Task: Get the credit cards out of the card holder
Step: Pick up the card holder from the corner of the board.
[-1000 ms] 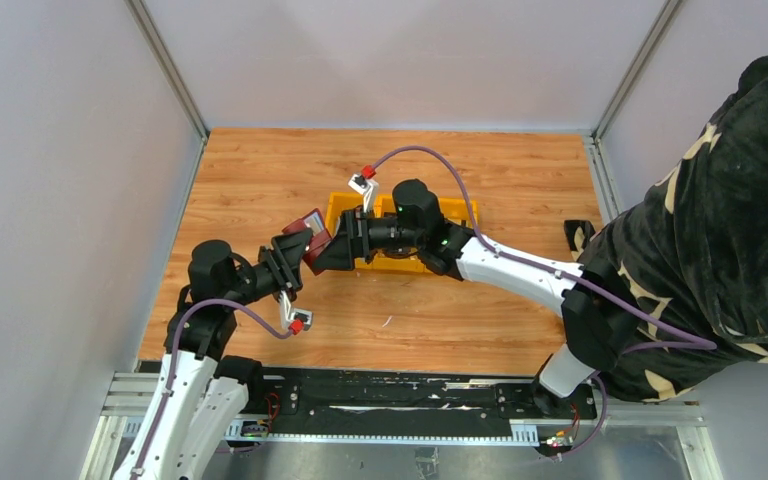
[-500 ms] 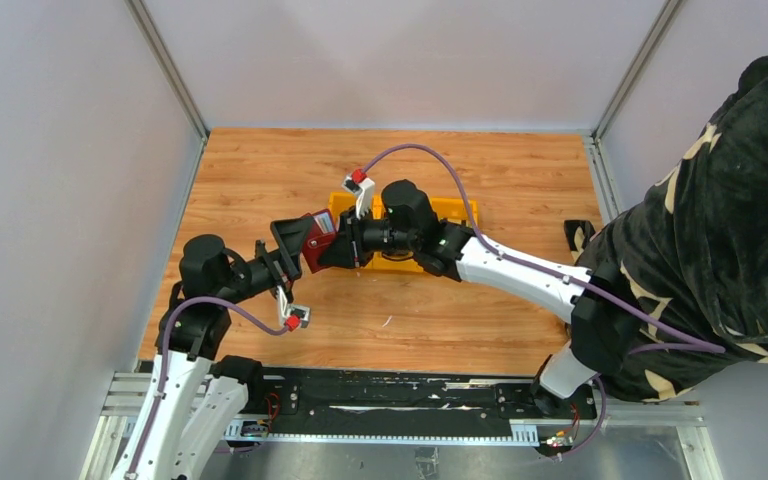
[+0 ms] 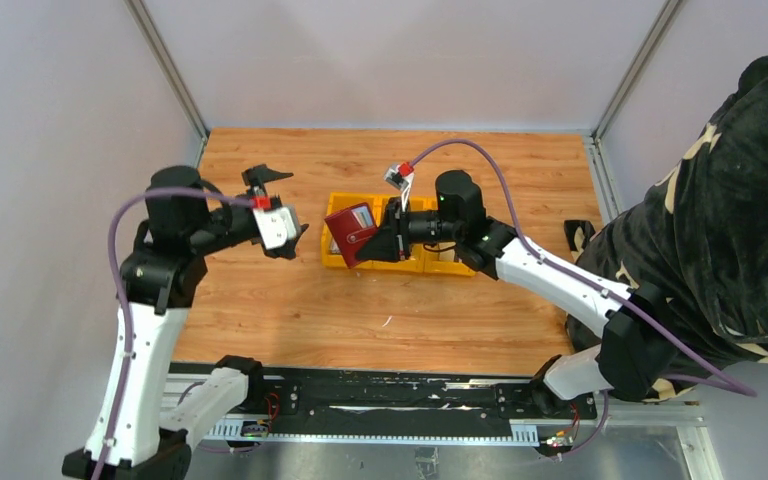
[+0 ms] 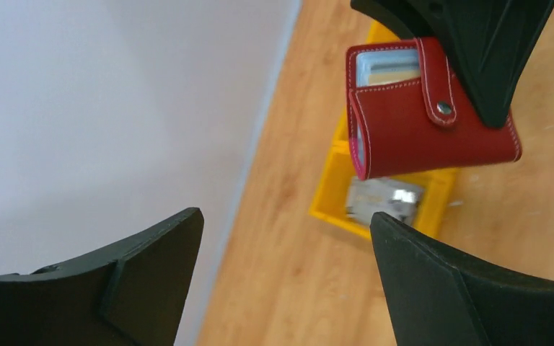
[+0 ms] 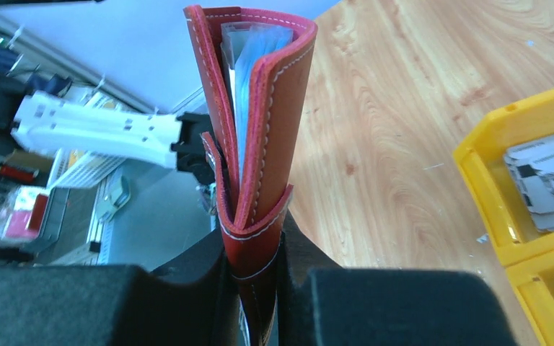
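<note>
The card holder point(image 3: 350, 232) is up in the air over the left end of the yellow bin point(image 3: 440, 262), not on the counter point(image 3: 260, 300). The right fingers point(image 5: 187, 288) are clamped on its lower edge, so it stands on end and gapes a little at the top.

Big change from a second ago: the left arm was right up against the holder then, with both arms bunched together mid-counter. Now it has let go and pulled back up to the left. The left fingers point(image 4: 144, 274) are spread wide with nothing between them, well apart from the holder. So basically a handover, and the right arm has sole custody.

My read is that this sets up the pull: right arm holds it steady, left comes back in for a card.

The credit cards point(image 4: 386, 68) still look tucked in. One shows through the clear window under the tab, and the right wrist view shows bluish sleeves between the red covers. One greyish loose card point(image 4: 382, 202) is already lying in the bin, in the end compartment under the holder as far as I can tell.

Writing-wise, not much. The loose card has some dark print and a little picture, too small to read. There's no brand on the holder, just white stitching and a metal snap point(image 4: 443, 108).
</note>
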Action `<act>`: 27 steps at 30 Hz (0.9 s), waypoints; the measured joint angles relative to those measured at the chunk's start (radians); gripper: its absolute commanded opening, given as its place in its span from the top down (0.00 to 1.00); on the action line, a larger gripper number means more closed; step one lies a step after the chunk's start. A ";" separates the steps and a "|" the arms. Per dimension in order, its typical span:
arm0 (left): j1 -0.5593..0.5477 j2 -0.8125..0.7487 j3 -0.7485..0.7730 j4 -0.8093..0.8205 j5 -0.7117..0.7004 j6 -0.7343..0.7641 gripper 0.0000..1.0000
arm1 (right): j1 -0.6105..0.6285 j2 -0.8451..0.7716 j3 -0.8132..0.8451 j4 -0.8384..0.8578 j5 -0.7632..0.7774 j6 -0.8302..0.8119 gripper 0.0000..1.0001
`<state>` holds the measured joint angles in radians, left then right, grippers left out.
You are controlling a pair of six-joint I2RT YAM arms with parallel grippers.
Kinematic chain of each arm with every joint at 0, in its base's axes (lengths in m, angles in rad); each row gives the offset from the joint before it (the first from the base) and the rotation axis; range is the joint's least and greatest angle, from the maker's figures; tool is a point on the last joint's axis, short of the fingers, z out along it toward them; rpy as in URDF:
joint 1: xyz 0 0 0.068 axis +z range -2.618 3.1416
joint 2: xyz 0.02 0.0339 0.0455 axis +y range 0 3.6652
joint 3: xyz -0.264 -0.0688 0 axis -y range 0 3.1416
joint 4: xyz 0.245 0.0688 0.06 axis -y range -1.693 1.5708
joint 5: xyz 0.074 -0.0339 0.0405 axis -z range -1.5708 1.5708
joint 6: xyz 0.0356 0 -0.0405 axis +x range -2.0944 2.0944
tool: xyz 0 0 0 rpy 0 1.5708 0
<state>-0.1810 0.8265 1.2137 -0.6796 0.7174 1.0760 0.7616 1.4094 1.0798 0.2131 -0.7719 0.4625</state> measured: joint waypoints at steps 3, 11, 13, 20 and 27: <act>0.000 0.123 0.152 -0.159 0.066 -0.165 0.03 | -0.005 -0.015 -0.006 0.008 -0.093 -0.013 0.88; 0.000 0.241 0.212 -0.465 0.299 -0.365 0.07 | -0.004 -0.096 -0.006 0.037 -0.307 -0.034 0.85; 0.000 0.252 0.245 -0.492 0.378 -0.416 0.09 | -0.002 -0.111 -0.001 0.034 -0.355 -0.044 0.83; -0.011 0.250 0.282 -0.511 0.562 -0.523 0.14 | 0.011 -0.086 0.058 0.000 -0.416 -0.071 0.82; -0.032 0.229 0.277 -0.528 0.585 -0.528 0.28 | 0.080 -0.029 0.138 -0.047 -0.441 -0.101 0.77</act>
<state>-0.2131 1.0557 1.4910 -1.2079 1.3025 0.5480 0.8417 1.3800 1.2175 0.1665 -1.2129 0.3611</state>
